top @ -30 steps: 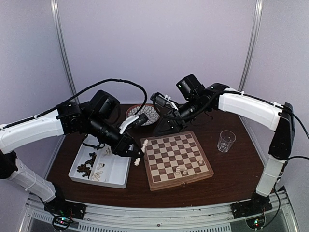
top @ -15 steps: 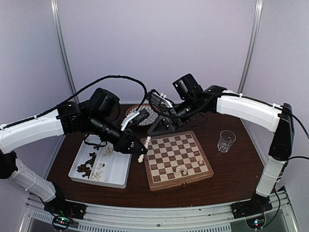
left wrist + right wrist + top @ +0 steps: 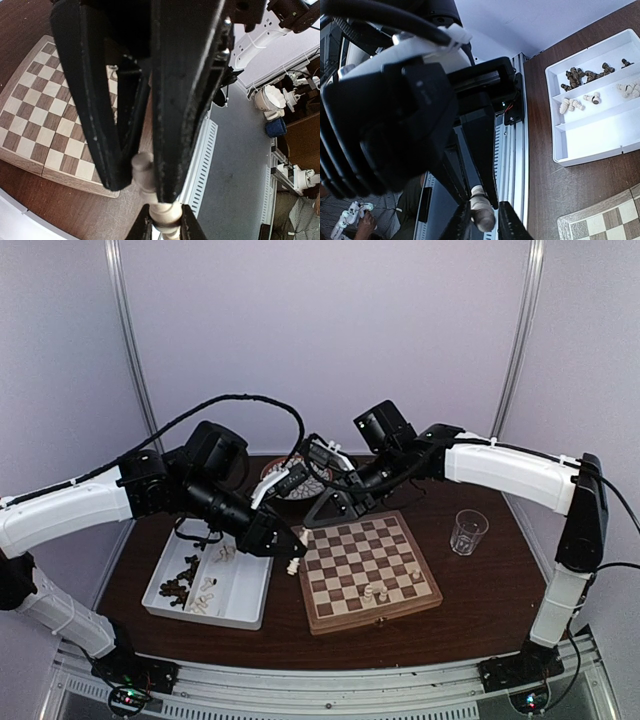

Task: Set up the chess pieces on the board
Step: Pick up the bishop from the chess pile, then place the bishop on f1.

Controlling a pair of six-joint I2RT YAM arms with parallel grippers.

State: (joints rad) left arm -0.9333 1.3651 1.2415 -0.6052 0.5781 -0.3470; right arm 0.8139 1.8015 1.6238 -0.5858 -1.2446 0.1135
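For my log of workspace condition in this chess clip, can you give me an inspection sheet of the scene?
Surface: dark wooden table.
Job's things: chessboard with a few cream pieces on its near squares; white tray holding loose pieces, dark and cream.
Clutter: patterned plate behind the board; clear glass to the board's right.
Grippers: left gripper shut on a cream piece by the board's left edge; right gripper flanks the same piece, grip unclear.
Cables: black cable arcs over the left arm.
Surroundings: pale wall panels; metal rail at the near edge.
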